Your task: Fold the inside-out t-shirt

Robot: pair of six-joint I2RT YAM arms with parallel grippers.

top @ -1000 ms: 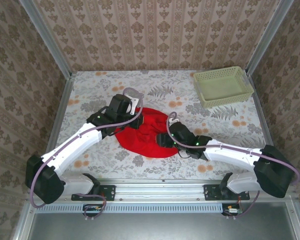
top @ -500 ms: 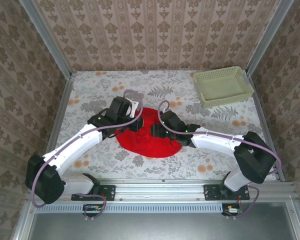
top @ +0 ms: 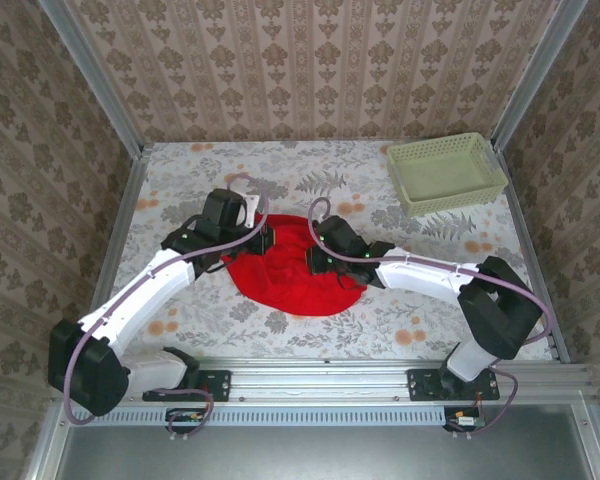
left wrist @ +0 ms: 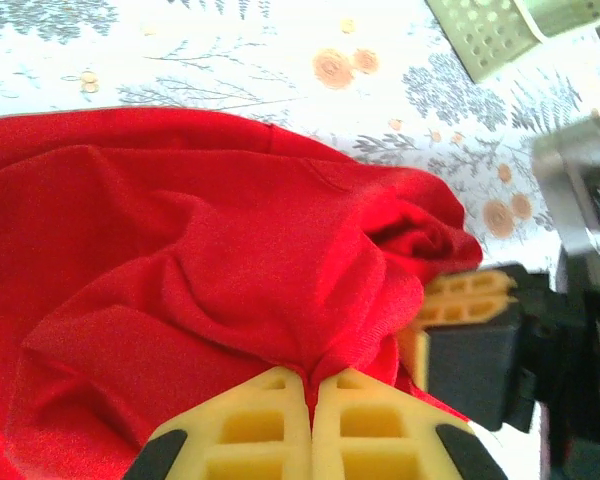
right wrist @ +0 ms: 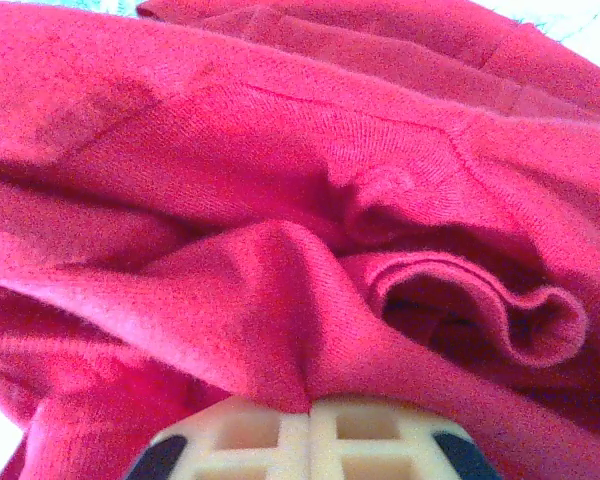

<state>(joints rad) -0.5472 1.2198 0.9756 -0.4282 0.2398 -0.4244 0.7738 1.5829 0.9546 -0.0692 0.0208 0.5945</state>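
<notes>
The left claw [left wrist: 309,388] pinches a fold of the red t-shirt [left wrist: 180,230] (basket [left wrist: 485,35] corner at top right).

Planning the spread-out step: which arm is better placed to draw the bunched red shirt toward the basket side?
Right, probably. The right gripper is shut on a fold of the t-shirt on its basket-ward side; the left gripper pinches cloth farther from the basket.

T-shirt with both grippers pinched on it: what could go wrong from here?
1. The left gripper and right gripper each pinch a bunched fold of the crumpled t-shirt; lifting would likely raise a wad instead of spreading it.
2. The grippers sit close together, so they might collide as they move, or a thin pinch might slip.
</notes>
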